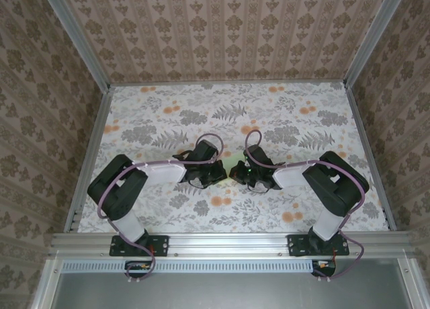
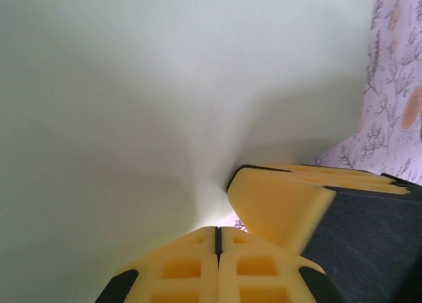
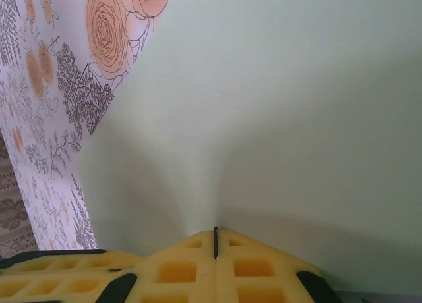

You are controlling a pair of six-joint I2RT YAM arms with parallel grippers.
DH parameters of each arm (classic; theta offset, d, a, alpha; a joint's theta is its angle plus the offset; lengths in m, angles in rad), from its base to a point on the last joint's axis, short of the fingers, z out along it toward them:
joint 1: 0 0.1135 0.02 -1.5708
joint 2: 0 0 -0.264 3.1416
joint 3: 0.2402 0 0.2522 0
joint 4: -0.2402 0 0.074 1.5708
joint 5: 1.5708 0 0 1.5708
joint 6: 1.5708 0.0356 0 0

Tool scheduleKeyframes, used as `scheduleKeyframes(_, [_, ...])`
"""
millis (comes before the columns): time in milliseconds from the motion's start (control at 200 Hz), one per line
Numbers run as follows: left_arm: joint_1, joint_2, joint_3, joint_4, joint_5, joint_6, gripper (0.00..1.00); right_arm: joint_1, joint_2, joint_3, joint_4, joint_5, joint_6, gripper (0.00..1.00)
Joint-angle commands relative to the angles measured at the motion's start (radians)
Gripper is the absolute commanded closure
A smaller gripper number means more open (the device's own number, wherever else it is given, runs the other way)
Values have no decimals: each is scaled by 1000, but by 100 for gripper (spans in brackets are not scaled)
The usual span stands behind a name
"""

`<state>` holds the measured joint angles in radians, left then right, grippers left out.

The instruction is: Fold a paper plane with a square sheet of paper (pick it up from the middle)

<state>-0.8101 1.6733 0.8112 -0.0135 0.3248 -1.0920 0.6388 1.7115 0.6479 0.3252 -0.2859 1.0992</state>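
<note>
The square sheet of paper (image 2: 132, 105) is pale green and plain. In the top view a sliver of the sheet (image 1: 236, 166) shows between the two wrists at the table's middle. My left gripper (image 2: 216, 232) has its yellow jaws pressed together on a puckered ridge of the paper. My right gripper (image 3: 215, 232) is shut the same way on the sheet (image 3: 297, 105), which draws into a fold at the tips. The two grippers (image 1: 222, 171) (image 1: 240, 171) meet nose to nose. One right finger (image 2: 277, 204) lies just beside the left tips.
The floral tablecloth (image 1: 201, 114) covers the table, walled by patterned panels and metal rails (image 1: 94, 141) on three sides. Both arms bend inward from their bases (image 1: 138, 245) (image 1: 316, 243) at the near edge. Cloth shows past the paper's edge (image 3: 46, 118).
</note>
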Motion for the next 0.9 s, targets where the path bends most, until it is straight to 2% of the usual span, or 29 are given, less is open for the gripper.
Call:
scheduleKeyframes(0, [9, -4, 10, -43, -30, 33, 100, 2, 31, -22, -63, 15, -12, 100])
scheduleKeyframes(175, [12, 48, 16, -50, 14, 10, 100, 3, 37, -23, -58, 13, -6, 100])
scheduleKeyframes(540, [29, 52, -19, -139, -19, -32, 100, -20, 42, -55, -16, 19, -43, 100])
scheduleKeyframes(740, [33, 52, -29, -152, -20, -41, 100, -119, 27, -118, 53, 30, -103, 100])
scheduleKeyframes(895, [40, 56, -33, -154, -7, -24, 100, -213, 6, -145, 37, 40, -144, 100])
